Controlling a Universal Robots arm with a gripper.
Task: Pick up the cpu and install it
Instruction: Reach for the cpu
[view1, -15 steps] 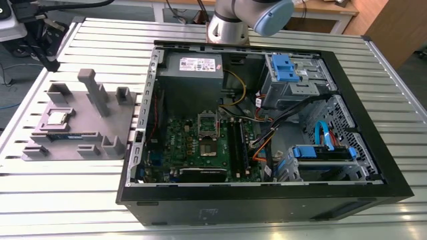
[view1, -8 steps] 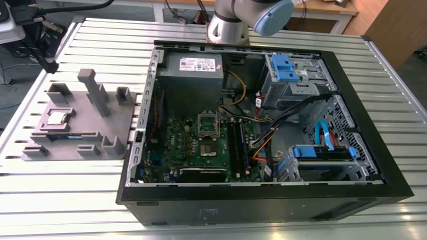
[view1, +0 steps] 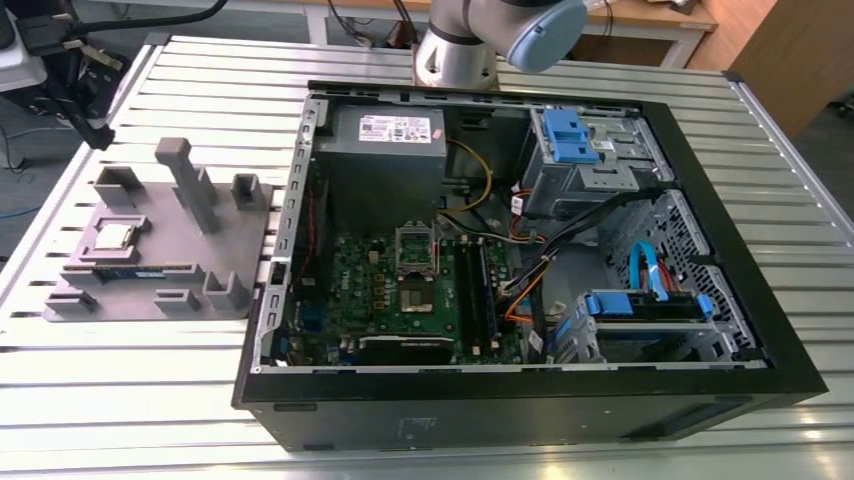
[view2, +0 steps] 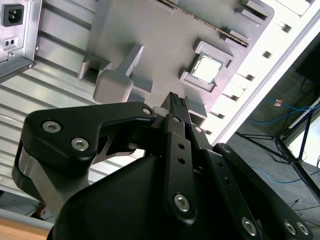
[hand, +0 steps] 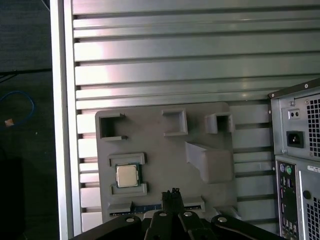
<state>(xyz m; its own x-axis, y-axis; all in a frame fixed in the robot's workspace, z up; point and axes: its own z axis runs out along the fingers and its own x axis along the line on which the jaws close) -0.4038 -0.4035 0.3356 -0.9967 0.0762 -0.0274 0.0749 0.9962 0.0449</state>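
The cpu (view1: 114, 236) is a small silver square lying flat in a framed pocket of the grey holder plate (view1: 200, 255), at the exterior view's left. Both wrist views look down on the cpu (view2: 206, 69) (hand: 127, 175) from well above. My gripper (hand: 172, 192) (view2: 177, 101) hangs high over the plate, off to one side of the chip and apart from it. Its black fingertips are pressed together with nothing between them. The metal socket frame (view1: 416, 262) sits on the green motherboard (view1: 387, 290) inside the open computer case (view1: 747, 370).
A blue memory stick (view1: 136, 270) lies in a slot of the plate near the cpu. Grey posts (view1: 187, 180) rise from the plate. The case holds a power supply (view1: 387, 135), blue drive bays (view1: 574, 140) and cables (view1: 534, 270). The arm (view1: 501, 40) stands behind the case on the slatted metal table (view1: 174, 80).
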